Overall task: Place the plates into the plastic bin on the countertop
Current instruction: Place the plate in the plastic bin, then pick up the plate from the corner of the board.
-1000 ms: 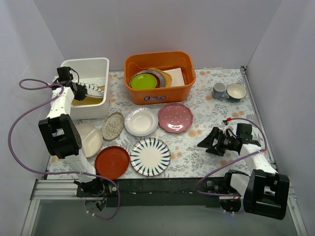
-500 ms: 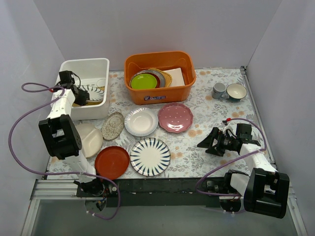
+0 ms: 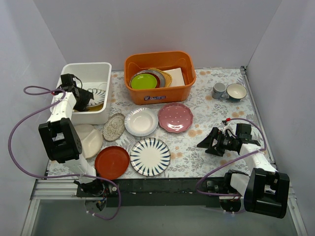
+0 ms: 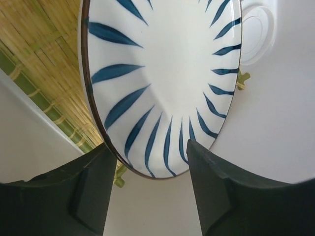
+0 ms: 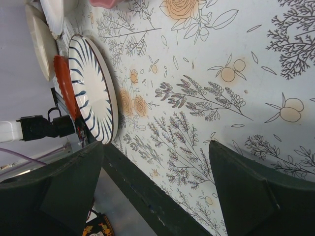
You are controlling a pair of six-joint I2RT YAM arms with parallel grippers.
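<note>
One in! A white round plate with dark-blue radial stripes lay tilted inside the white rectangular plastic bin at ten o'clock, the left gripper over it, jaws spread wide, gripping nothing. At four o'clock the right gripper idled, fingers parted. Six plates sat on the fern-printed countertop.

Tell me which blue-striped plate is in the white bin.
The striped plate at the left gripper; the other lies on the countertop by the red plate.

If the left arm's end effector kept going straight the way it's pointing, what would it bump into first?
The blue-striped plate in the white bin. Its rim sits right ahead of the open left end effector, almost between the fingers.
</note>
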